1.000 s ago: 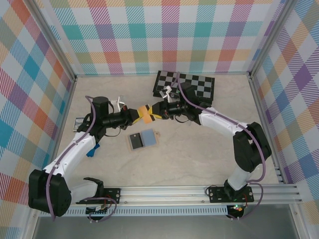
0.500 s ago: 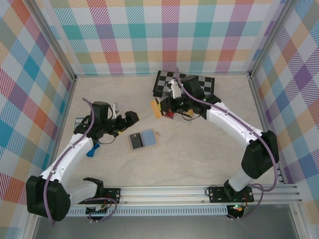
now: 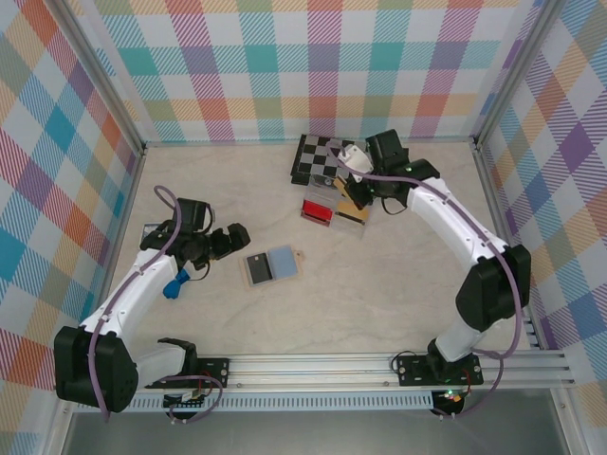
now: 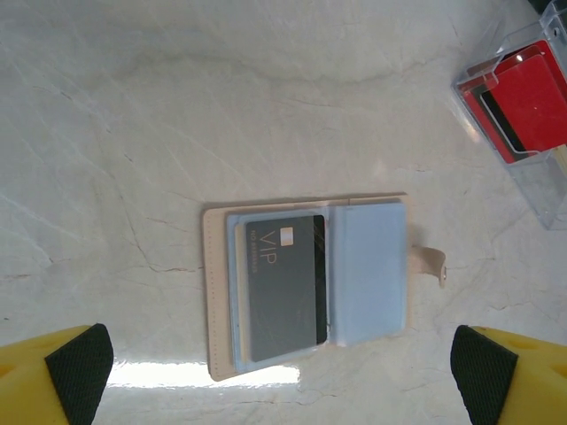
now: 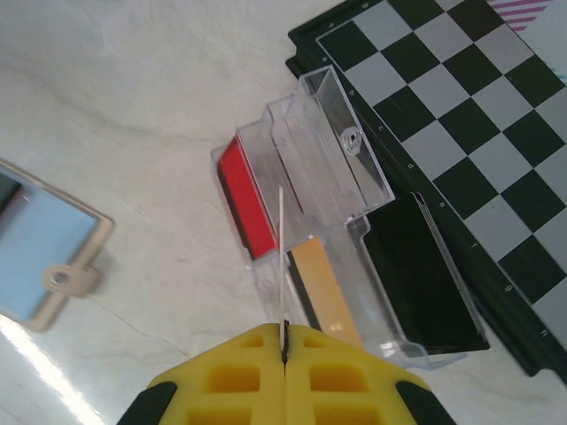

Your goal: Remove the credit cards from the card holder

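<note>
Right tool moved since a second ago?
Yes: the right tool, pinching a thin plastic card, went from mid-table back and right toward the black-and-grey chessboard, now over the clear plastic tray.

The left arm (image 3: 133, 289) bends over the worktop's (image 3: 379, 284) left side, left gripper (image 3: 232, 239) with jaws spread wide. The right arm (image 3: 455, 227) arcs toward the far edge, right gripper (image 5: 285, 347) pinched tight on a credit card (image 5: 283, 266) held edge-on.

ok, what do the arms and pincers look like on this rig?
The left arm and right arm have white links, black joints and a purple cable running alongside. The left pincer and right pincer have yellow fingers; the left's carry black pads.
</note>
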Tool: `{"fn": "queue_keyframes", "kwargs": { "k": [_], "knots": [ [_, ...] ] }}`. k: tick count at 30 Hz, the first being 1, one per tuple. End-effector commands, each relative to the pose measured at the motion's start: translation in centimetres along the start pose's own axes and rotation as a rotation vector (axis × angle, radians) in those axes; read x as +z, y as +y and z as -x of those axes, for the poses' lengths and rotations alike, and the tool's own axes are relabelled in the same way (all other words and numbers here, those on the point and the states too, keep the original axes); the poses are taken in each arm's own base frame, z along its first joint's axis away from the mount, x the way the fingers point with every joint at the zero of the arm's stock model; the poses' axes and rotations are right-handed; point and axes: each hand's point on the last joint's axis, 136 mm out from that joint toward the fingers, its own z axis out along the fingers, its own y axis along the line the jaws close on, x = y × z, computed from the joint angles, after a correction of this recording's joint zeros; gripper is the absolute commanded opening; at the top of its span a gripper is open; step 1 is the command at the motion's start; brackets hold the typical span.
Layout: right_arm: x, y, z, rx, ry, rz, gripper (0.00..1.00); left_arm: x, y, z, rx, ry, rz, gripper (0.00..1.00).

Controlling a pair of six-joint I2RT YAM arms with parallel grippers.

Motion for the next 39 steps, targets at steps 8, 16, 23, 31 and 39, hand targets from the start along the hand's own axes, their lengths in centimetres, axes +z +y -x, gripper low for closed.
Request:
{"fn": "queue_keyframes", "kwargs": {
  "k": [8,16,23,31,39],
  "knots": [
    [4.2,-0.2,-2.8,-0.248,0.182,0.096,0.00,-1.0,0.8,0.8,0.000,-0.032,0.058,1.00],
    [6.7,-1.5,-4.4,-0.261,0.255,0.102,0.00,-0.9,0.1,0.6,0.011,-0.014,0.020,1.00],
    [8.0,-1.6,-6.1,-0.294,0.318,0.143,0.00,-0.9,-1.0,0.4,0.032,0.002,-0.044,1.00],
    [9.4,-2.6,-8.0,-0.304,0.375,0.125,0.00,-0.6,-0.8,0.2,0.031,0.013,-0.034,1.00],
    [9.6,-2.7,-7.3,-0.298,0.351,0.123,0.00,-0.5,-1.2,0.2,0.033,0.021,-0.056,1.00]
  ]
}}
